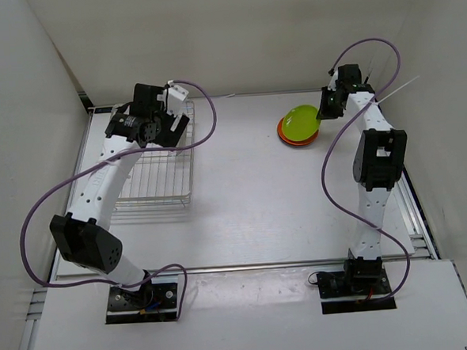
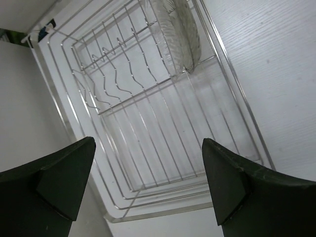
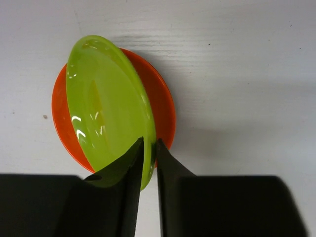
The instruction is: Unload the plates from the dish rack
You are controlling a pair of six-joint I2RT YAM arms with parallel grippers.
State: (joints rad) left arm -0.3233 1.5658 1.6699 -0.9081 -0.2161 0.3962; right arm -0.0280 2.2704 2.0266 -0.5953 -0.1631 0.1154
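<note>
Right now your right tool (image 3: 149, 148) is clamped narrowly on the rim of the lime green plate (image 3: 103, 98), with one finger on each side of the edge. That plate is tilted steeply over the orange plate (image 3: 162, 106), which lies flat on the desk (image 3: 237, 74). The green one covers most of the orange one, leaving an orange crescent showing on either side. From above, you can see this pair right of the middle of the desk, well apart from the dish rack (image 2: 242, 123) on the far left.

Your left tool (image 2: 148, 148) is released, its fingers spread wide with nothing between them. It hovers above the dish rack, and its camera looks down through the wire grid. The clear plate (image 2: 180, 34) is still in the rack, standing on edge among the wire prongs at the end farthest from the fingers in the wrist view. The rest of the rack's slots in that view hold only bare wire. Your left tool is not touching the clear plate or the rack.
</note>
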